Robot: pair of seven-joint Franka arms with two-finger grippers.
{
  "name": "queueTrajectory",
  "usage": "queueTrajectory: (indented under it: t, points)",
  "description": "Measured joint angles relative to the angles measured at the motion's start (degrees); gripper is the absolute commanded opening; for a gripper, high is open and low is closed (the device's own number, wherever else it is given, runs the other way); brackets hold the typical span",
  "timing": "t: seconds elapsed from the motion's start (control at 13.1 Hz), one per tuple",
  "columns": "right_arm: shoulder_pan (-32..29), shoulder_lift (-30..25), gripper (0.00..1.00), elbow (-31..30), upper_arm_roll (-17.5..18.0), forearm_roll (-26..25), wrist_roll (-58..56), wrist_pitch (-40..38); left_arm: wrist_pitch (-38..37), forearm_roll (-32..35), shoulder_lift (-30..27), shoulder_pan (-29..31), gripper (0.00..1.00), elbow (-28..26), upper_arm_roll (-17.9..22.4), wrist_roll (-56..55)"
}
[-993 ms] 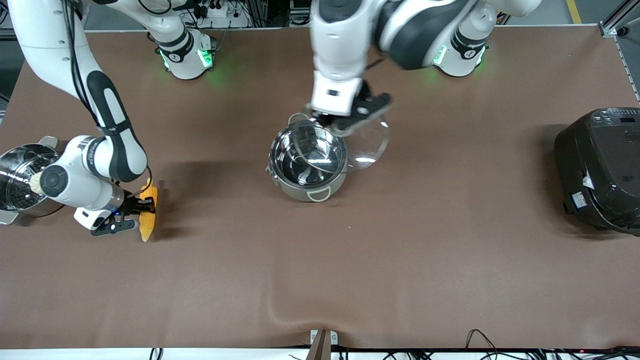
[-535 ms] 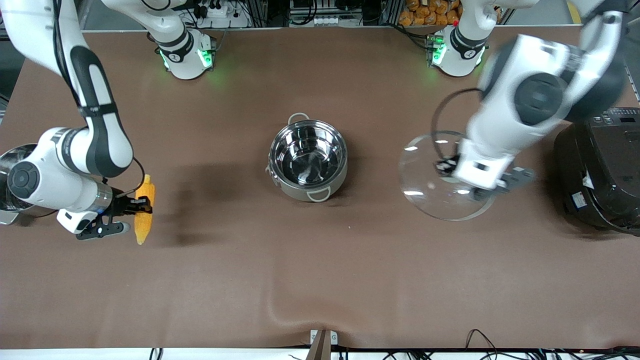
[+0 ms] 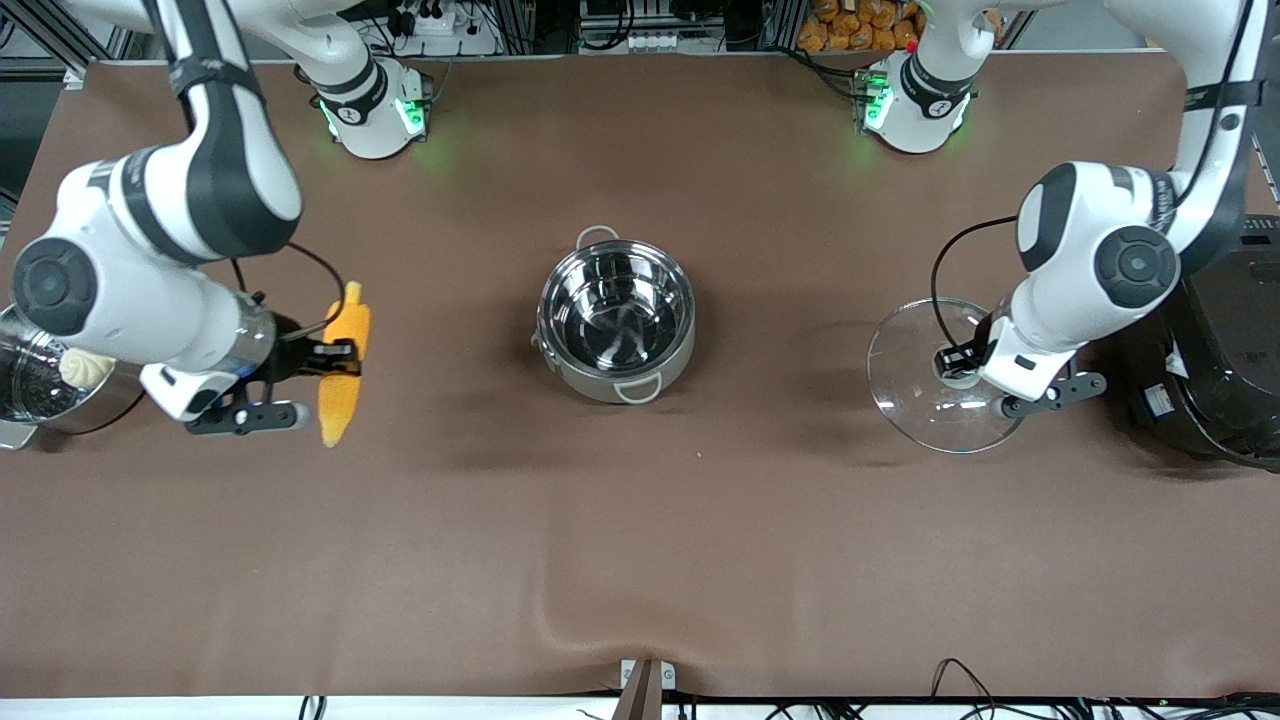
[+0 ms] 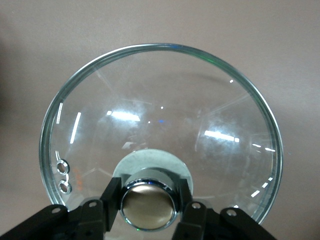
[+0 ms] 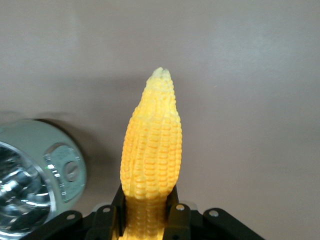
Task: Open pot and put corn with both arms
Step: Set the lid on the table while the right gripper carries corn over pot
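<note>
The steel pot [image 3: 616,320] stands open in the middle of the table, with nothing inside. My left gripper [image 3: 957,364] is shut on the silver knob [image 4: 148,205] of the clear glass lid [image 3: 925,400], holding it tilted low over the table between the pot and the rice cooker. In the left wrist view the lid [image 4: 160,120] fills the frame, with my left gripper [image 4: 148,206] clamping the knob. My right gripper [image 3: 325,358] is shut on the yellow-orange corn [image 3: 343,365], held in the air toward the right arm's end of the table. The corn [image 5: 152,145] points away from my right gripper [image 5: 149,216].
A steel steamer pot [image 3: 30,400] with a white bun [image 3: 85,368] stands at the right arm's end; the middle pot's edge shows in the right wrist view [image 5: 30,175]. A big black rice cooker [image 3: 1215,350] stands at the left arm's end, close to the lid.
My left arm carried the lid from over the pot toward the rice cooker and lowered it. My right gripper lifted the corn and shifted it toward the pot.
</note>
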Motion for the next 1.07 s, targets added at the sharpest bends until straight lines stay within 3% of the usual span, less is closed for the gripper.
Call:
queueTrajectory:
  t: [0.31,0.69,0.76,0.84,1.07]
  points:
    - [10.02,-0.06,0.27,1.0,0.36,0.0,13.72,-0.17,10.36,0.0,0.26,2.91,0.0,-10.86,-0.03,0.12]
    - [19.35,0.67,0.27,0.9,0.41,-0.78,24.81,3.47,17.28,0.0,2.27,3.61,0.0,-16.41,-0.12,0.12]
    - [20.89,1.11,0.27,0.77,0.4,-1.02,26.79,4.55,18.15,0.0,2.81,3.61,0.45,-16.81,-0.23,0.12]
    - [22.4,1.63,0.27,0.51,0.41,-1.43,28.64,5.82,18.59,0.0,3.29,3.61,0.99,-16.89,-0.31,0.12]
    - [26.28,3.74,0.27,-1.25,0.42,-2.0,32.16,11.07,19.2,0.0,3.36,3.66,1.0,-16.4,-0.32,0.12]
